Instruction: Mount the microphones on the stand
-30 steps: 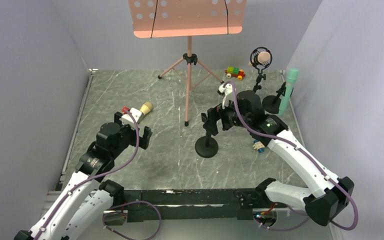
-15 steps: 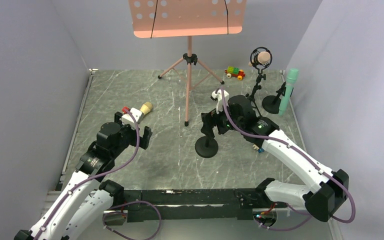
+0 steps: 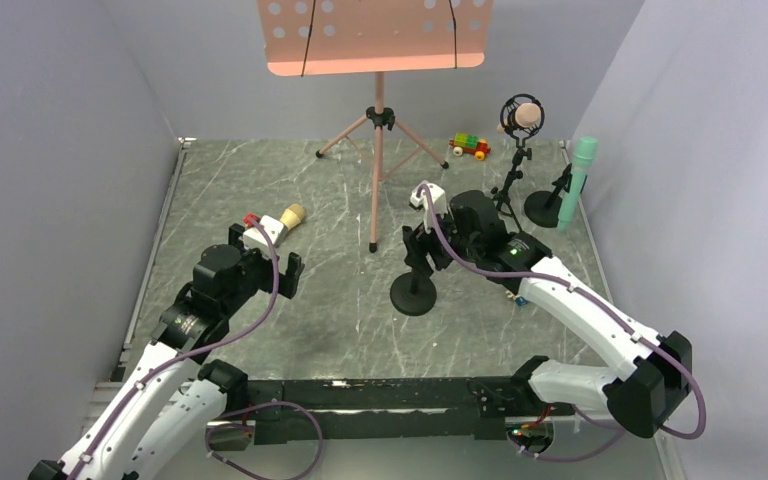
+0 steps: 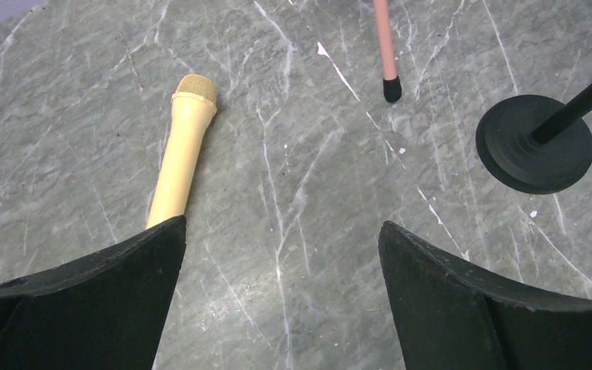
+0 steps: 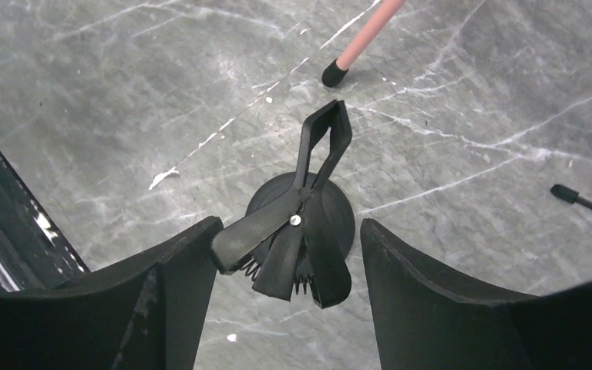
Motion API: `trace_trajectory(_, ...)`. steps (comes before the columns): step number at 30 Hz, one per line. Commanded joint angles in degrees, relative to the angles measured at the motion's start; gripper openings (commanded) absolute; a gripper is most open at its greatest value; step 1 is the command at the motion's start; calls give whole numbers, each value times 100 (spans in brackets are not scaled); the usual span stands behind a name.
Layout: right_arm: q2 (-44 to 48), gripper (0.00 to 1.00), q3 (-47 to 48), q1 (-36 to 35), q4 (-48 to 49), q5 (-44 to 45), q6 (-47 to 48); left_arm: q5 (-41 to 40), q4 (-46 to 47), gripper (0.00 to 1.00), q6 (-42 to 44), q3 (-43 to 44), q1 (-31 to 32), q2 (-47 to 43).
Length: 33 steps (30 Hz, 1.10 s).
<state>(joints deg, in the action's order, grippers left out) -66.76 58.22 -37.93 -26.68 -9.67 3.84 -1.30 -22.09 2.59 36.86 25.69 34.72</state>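
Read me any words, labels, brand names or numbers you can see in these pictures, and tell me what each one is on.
No readable text in any view.
The pale yellow microphone, the black microphone stand, the pink music stand and the toy car show no print.
Any marks on the left arm and right arm are too small to read.

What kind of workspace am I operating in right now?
Probably an enclosed tabletop robot cell staged as a music set: pale walls around a marbled tabletop, a pink music stand, a black microphone stand.
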Motion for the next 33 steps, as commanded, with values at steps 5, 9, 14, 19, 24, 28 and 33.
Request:
trace_trajectory(5,199,71,242,337,-446,-1192,1737,77,144,99,26,-2,-25,-46)
trace_trajectory(9,226,74,397,769,-750,-1701,2418,77,155,99,27,-12,-20,-86)
trace_trajectory(14,3,86,736,1692,-1222,-2753,2954,77,148,99,23,-12,-21,-127)
trace_trajectory(19,302,99,-79,1894,-391,-3624,2141,165,169,99,26,-21,-22,-189)
trace_trajectory(24,601,98,-1135,1888,1223,-3837,818,187,183,99,22,-30,-23,-181)
trace_trajectory(28,546,97,-1427,1882,1793,-3776,571,200,176,99,14,-21,-25,-117)
trace_trajectory(33,350,91,-1772,1772,2477,-4074,538,174,188,99,-4,-29,-22,-114)
